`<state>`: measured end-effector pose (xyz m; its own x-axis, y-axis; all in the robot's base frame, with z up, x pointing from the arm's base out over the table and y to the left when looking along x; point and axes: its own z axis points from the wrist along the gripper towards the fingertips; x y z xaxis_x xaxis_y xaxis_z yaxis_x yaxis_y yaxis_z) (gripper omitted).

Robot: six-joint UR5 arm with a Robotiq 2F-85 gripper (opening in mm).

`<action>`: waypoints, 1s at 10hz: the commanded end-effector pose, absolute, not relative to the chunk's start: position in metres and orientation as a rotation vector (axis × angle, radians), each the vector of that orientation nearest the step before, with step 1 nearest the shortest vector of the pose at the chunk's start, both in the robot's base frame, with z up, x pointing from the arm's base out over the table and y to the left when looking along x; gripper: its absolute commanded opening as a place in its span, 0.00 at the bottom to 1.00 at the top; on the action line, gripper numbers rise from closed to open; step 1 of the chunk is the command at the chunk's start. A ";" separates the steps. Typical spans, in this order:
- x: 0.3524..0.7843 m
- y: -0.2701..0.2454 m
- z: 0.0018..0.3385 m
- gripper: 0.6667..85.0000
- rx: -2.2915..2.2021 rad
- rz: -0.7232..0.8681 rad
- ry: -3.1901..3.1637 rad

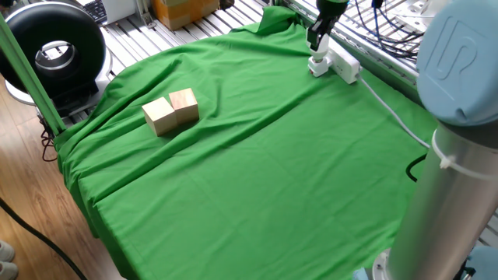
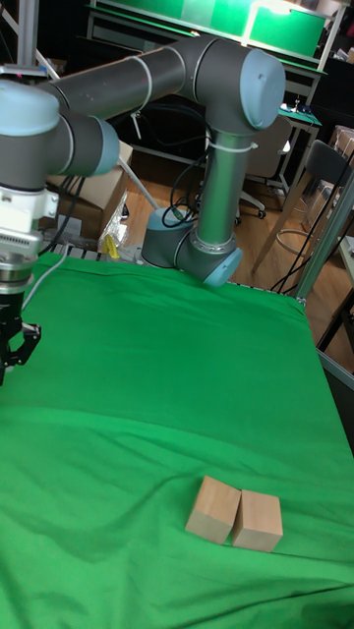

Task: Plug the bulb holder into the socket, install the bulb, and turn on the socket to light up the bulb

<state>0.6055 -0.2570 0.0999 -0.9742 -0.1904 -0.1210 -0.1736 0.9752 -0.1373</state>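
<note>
- Where the green cloth (image 1: pixel 257 171) hangs over the near edge of the table, the arm's thick grey column (image 1: pixel 447 187) rises at the right of the fixed view.
- Two wooden blocks (image 1: pixel 171 110) sit side by side and touching on the left part of the cloth, well apart from everything else; the tall fixed view shows them low in the picture (image 2: pixel 234 513).
- A white cable (image 1: pixel 393 109) runs along the right side of the cloth up to the socket (image 1: pixel 342 66), which lies at the far right corner.
- On the socket's near end stands a small white piece (image 1: pixel 317 66), probably the bulb holder; the bulb looks to be on it.
- Just above that piece hangs the gripper (image 1: pixel 319 35), dark fingers (image 2: pixel 28 346) pointing down; whether they are apart or closed on anything cannot be told.
</note>
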 end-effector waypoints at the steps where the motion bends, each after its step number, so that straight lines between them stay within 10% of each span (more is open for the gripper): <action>1: 0.614 -0.255 0.099 0.00 -0.278 -0.234 2.985; 10: 0.616 -0.252 0.102 0.13 -0.127 -0.356 3.025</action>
